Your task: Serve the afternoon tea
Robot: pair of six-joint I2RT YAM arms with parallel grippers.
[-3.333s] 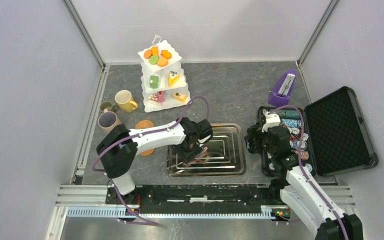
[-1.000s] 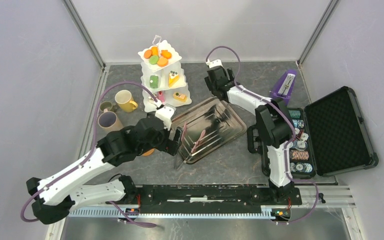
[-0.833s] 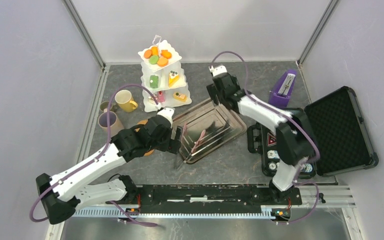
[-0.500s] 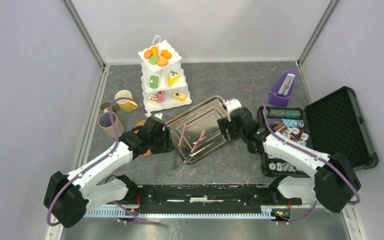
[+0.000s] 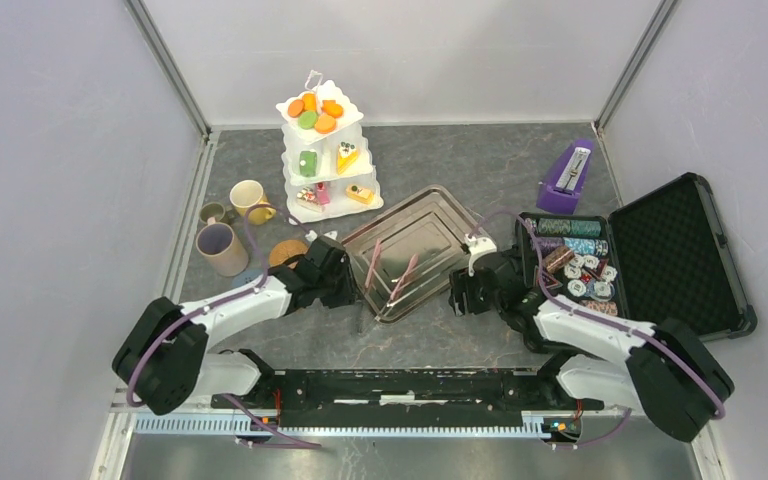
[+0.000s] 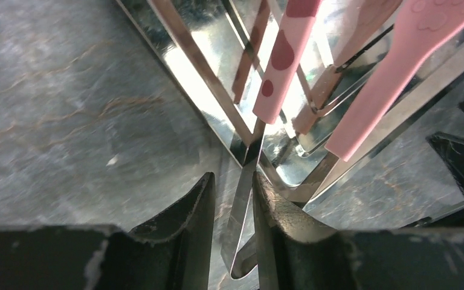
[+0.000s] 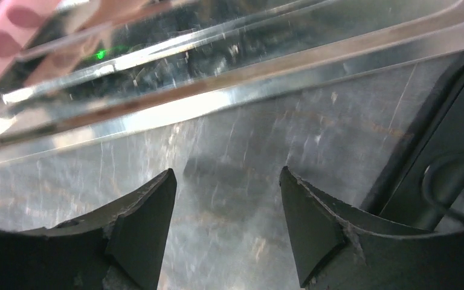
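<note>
The white three-tier stand (image 5: 322,150) with toy cakes and orange and green biscuits stands at the back. Left of it are the yellow mug (image 5: 249,198), the small green mug (image 5: 214,212) and the beige-lilac mug (image 5: 220,247). An orange biscuit (image 5: 286,252) lies on the table. My left gripper (image 5: 353,292) (image 6: 232,178) sits at the near corner of a steel tray (image 5: 430,215) (image 6: 178,33). Its narrow jaws stand round the bent end of metal tongs (image 6: 240,211) (image 5: 360,318), with a slit left on one side. My right gripper (image 5: 460,292) (image 7: 227,172) is open and empty beside the tray's rim (image 7: 217,90).
The tongs' two pink arms (image 5: 373,262) (image 5: 404,277) lie over the tray; they show in the left wrist view. The open black case (image 5: 660,250) (image 7: 453,121) of poker chips lies just right of my right gripper. A purple metronome (image 5: 566,175) stands at the back right.
The right arm drew back toward the near side. The right gripper came from the tray's far side to its near right edge. Both grippers narrowed, the left one round the tongs' end.
</note>
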